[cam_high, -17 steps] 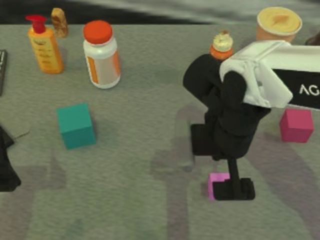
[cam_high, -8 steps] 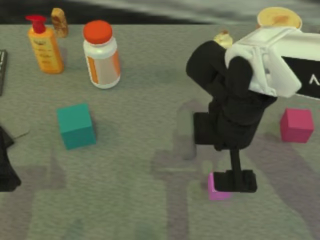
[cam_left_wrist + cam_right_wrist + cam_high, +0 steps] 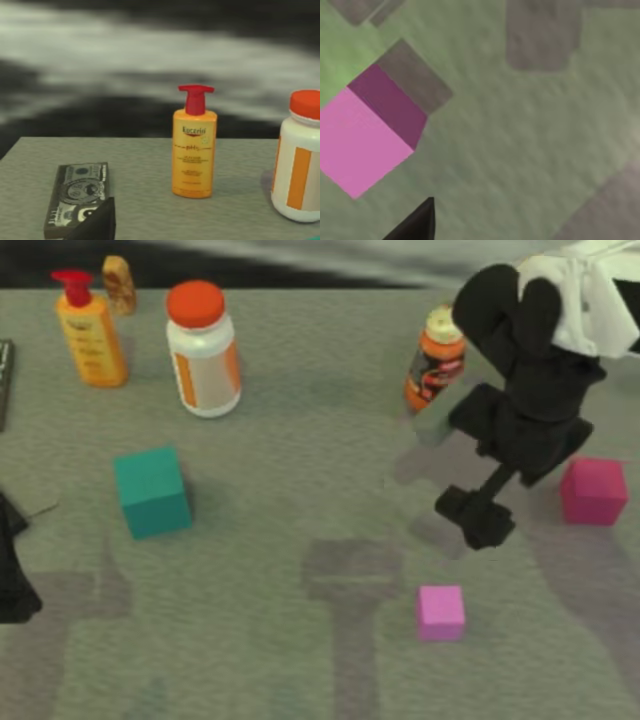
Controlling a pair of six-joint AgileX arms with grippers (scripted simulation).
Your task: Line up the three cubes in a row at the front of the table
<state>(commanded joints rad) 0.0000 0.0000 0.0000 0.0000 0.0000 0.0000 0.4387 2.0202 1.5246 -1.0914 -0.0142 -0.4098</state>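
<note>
Pink cube free on table; right gripper above it, fingers' state unclear; left arm mostly cropped

1. The grey-green woven table lies open along its front edge, broken only by the small light pink cube standing alone right of centre.
2. The large teal cube blocks the left middle; bare cloth runs between it and the pink one.
3. At the back left, a yellow pump bottle with red cap and a white pill bottle with orange lid stand close together, a narrow gap between.
4. The right gripper hangs above the table beside the medium dark magenta cube, crowding the right side with an orange cream-capped bottle behind.
</note>
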